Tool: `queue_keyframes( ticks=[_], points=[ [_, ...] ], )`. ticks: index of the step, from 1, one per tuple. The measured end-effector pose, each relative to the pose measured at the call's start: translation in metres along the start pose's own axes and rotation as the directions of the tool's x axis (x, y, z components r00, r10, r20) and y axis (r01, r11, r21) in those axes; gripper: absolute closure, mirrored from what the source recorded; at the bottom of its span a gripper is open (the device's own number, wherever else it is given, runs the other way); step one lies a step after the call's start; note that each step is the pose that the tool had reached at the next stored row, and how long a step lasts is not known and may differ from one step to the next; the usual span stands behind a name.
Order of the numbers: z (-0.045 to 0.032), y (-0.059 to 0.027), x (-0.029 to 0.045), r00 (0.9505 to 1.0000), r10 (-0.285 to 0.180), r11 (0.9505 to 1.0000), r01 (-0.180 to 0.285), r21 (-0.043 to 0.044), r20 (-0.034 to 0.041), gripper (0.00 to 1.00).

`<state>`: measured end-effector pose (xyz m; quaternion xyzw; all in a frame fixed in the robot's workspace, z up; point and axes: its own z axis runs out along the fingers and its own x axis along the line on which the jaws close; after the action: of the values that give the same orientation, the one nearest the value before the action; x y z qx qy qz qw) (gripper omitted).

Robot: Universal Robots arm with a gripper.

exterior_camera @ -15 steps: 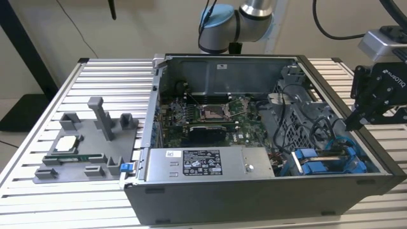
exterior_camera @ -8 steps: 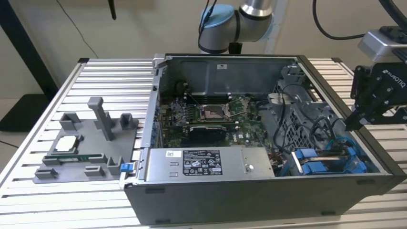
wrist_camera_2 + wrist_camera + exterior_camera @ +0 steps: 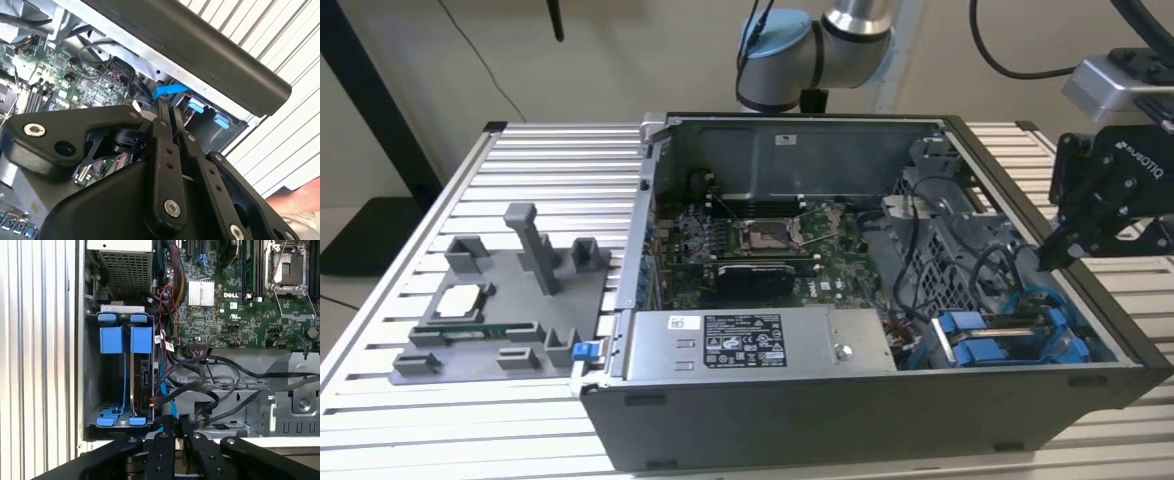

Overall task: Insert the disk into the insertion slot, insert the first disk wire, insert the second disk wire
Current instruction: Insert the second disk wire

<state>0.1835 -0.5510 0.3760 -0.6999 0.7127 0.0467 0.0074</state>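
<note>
The disk [image 3: 142,380] stands edge-on in the insertion slot [image 3: 107,385] of the drive bay, inside its blue carrier [image 3: 141,339]. In the exterior view the disk [image 3: 1011,326] sits at the case's front corner on that view's right. My gripper [image 3: 1054,258] hangs over that corner at the case wall. Its fingers [image 3: 162,150] are pressed together, and my gripper [image 3: 167,107] is shut at its tips on a black disk wire [image 3: 172,90]. A blue wire [image 3: 167,395] runs down beside the disk and beneath my gripper [image 3: 174,421]. Where the wire's plug sits is hidden.
The open computer case [image 3: 854,420] lies on a slatted table [image 3: 400,400]. Inside are the motherboard [image 3: 761,240], a grey labelled power supply box [image 3: 747,345] and loose black cables [image 3: 210,380] beside the bay. A grey fixture [image 3: 507,300] with parts stands on the exterior view's left.
</note>
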Motion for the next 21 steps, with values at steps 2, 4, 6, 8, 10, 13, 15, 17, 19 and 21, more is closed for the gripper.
queue_keyframes(
  ticks=[2, 4, 6, 8, 10, 13, 15, 17, 19, 21],
  points=[
    [-0.0023, 0.0053, -0.0001, 1.0000, 0.000, 1.0000, 0.000, 0.0000, 0.0012, 1.00],
    [-0.0045, 0.0106, -0.0002, 1.0000, 0.000, 1.0000, 0.000, 0.0000, 0.0022, 1.00],
    [-0.0062, 0.0156, -0.0002, 1.0000, 0.000, 1.0000, 0.000, 0.0000, 0.0026, 1.00],
    [-0.0075, 0.0205, -0.0002, 1.0000, 0.000, 1.0000, 0.000, 0.0000, 0.0029, 1.00],
    [-0.0083, 0.0254, -0.0002, 1.0000, 0.000, 1.0000, 0.000, 0.0000, 0.0029, 1.00],
    [-0.0085, 0.0325, -0.0001, 1.0000, 0.001, 1.0000, -0.001, 0.0001, 0.0029, 1.00],
    [-0.0083, 0.0370, 0.0000, 1.0000, 0.001, 1.0000, -0.001, 0.0001, 0.0029, 1.00],
    [-0.0080, 0.0415, 0.0001, 1.0000, 0.001, 1.0000, -0.001, 0.0001, 0.0030, 1.00],
    [-0.0078, 0.0454, 0.0002, 1.0000, 0.001, 1.0000, -0.001, 0.0002, 0.0030, 1.00],
    [-0.0074, 0.0486, 0.0003, 1.0000, 0.001, 1.0000, -0.001, 0.0005, 0.0030, 1.00]
  ],
)
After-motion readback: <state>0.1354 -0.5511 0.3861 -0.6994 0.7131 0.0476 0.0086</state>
